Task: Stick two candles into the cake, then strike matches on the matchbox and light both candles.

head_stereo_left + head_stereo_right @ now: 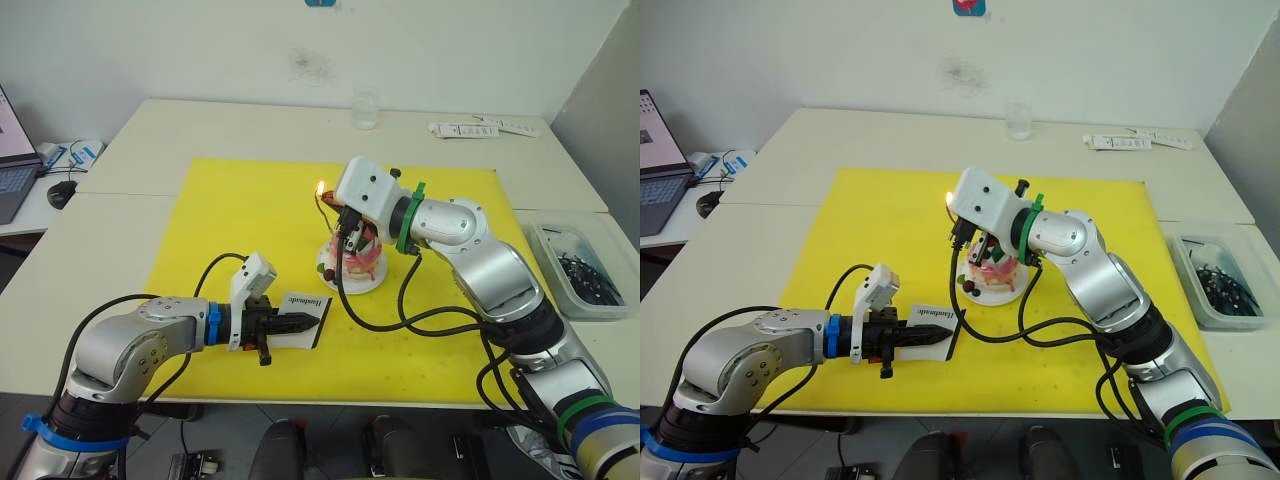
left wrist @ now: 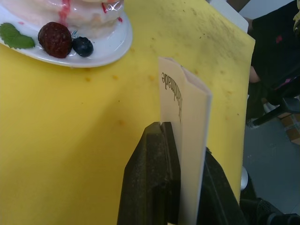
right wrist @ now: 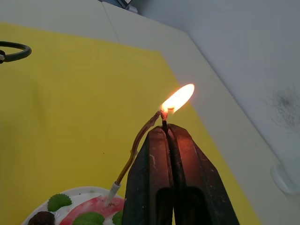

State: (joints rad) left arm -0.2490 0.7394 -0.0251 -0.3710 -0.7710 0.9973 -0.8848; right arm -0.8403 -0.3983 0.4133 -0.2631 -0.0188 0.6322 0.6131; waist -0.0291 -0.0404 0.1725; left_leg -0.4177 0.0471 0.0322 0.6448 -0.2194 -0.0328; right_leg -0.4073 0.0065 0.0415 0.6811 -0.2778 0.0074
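I see a pale bench (image 1: 130, 210) carrying a yellow mat (image 1: 230, 230). On the mat sits the cake (image 1: 352, 262) on its white plate. Off the mat, the bench holds a clear glass (image 1: 365, 110), white strips (image 1: 480, 129) and a grey tray (image 1: 583, 268) of dark parts.

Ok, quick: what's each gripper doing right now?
Left gripper: closed on the matchbox.
Right gripper: closed on a burning match at the candle tip.

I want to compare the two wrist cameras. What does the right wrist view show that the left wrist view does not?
The right wrist view has the right gripper shut on a burning match, its flame at a candle tip. The left wrist view has the left gripper shut on the matchbox, held on edge. Both show the cake and the yellow mat.
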